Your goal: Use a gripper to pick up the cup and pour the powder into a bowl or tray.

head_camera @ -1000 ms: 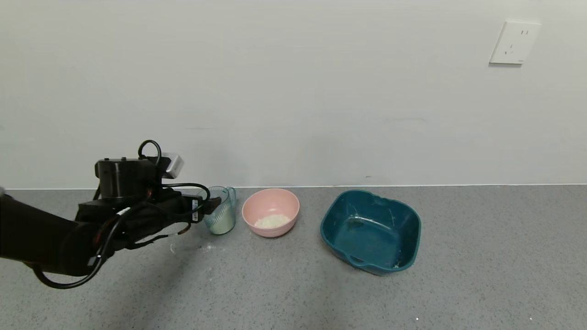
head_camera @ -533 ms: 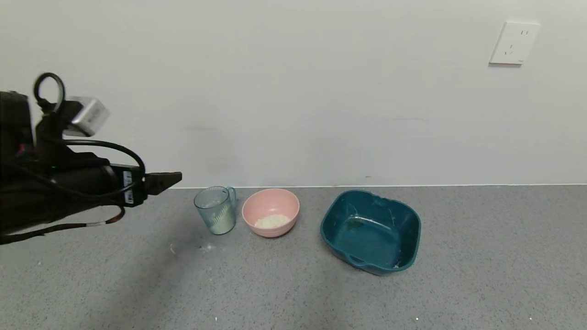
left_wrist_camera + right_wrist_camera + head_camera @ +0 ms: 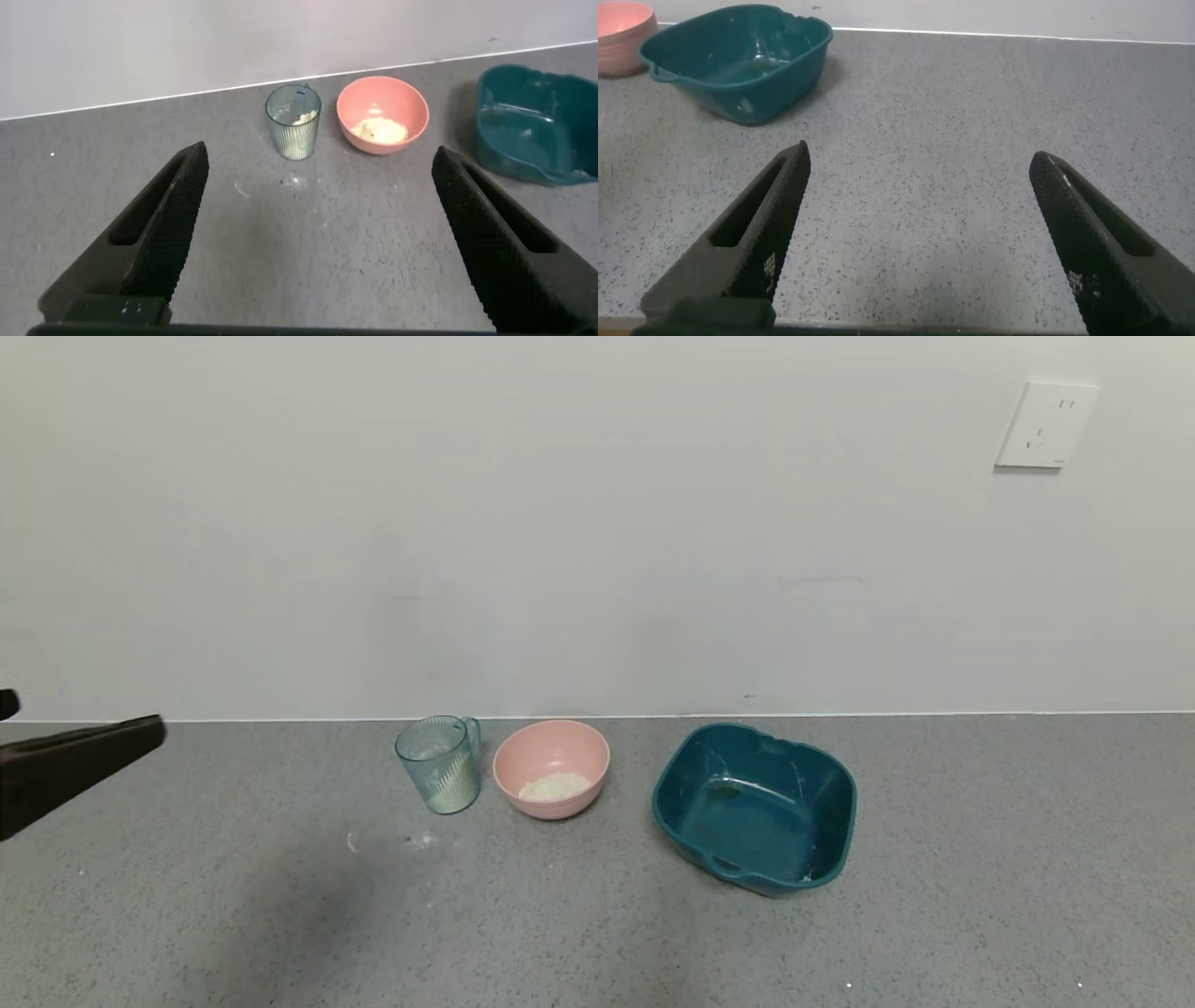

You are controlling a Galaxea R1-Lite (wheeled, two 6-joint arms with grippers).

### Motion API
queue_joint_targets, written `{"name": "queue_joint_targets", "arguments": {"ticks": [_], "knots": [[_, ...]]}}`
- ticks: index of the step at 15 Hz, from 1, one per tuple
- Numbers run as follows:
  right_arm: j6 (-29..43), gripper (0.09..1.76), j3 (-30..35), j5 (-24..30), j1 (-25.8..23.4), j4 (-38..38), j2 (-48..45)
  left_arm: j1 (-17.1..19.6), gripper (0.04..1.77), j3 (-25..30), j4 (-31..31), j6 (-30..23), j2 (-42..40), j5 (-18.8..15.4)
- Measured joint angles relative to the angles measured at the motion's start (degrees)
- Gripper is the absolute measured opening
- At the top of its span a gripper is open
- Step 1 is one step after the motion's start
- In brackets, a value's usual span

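- My left gripper's (image 3: 313, 238) fingers (image 3: 159, 224) are spread wide and hold nothing; they hang above the counter (image 3: 597, 915), well apart from the cup (image 3: 439, 764).
- The cup stands upright on the counter just left of the pink bowl (image 3: 552, 767), near the far wall (image 3: 597, 523), with some powder (image 3: 454, 789) in it.
- The bowl already holds a heap of powder, so I judge the pour done or partly done.
- The teal tray (image 3: 754, 807) sits right of the bowl, apart from it.
- A little powder is spilled on the counter in front of the cup.
- My right gripper (image 3: 920, 238) is parked over bare counter near the tray, fingers apart, empty.
- The near counter leaves me open room.
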Motion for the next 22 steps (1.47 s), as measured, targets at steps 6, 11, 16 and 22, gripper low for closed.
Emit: {"name": "queue_joint_targets", "arguments": {"ticks": [6, 11, 16, 22], "knots": [[0.04, 1.71, 0.0, 0.0, 0.0, -0.02, 0.0, 0.11, 1.72, 2.82, 8.17, 0.04, -16.34, 1.43], [0.06, 1.71, 0.0, 0.0, -0.09, -0.02, -0.05, 0.39, 1.72, 2.35, 11.61, 0.55, -25.71, 4.83], [0.06, 1.71, 0.0, 0.0, -0.09, 0.0, -0.05, 2.38, 1.72, 2.16, 14.36, 4.06, -33.32, 6.96], [0.04, 1.71, 0.0, 0.0, -0.06, 0.0, -0.07, 5.6, 1.72, 8.72, 13.9, 5.1, -41.78, 5.39]]}}
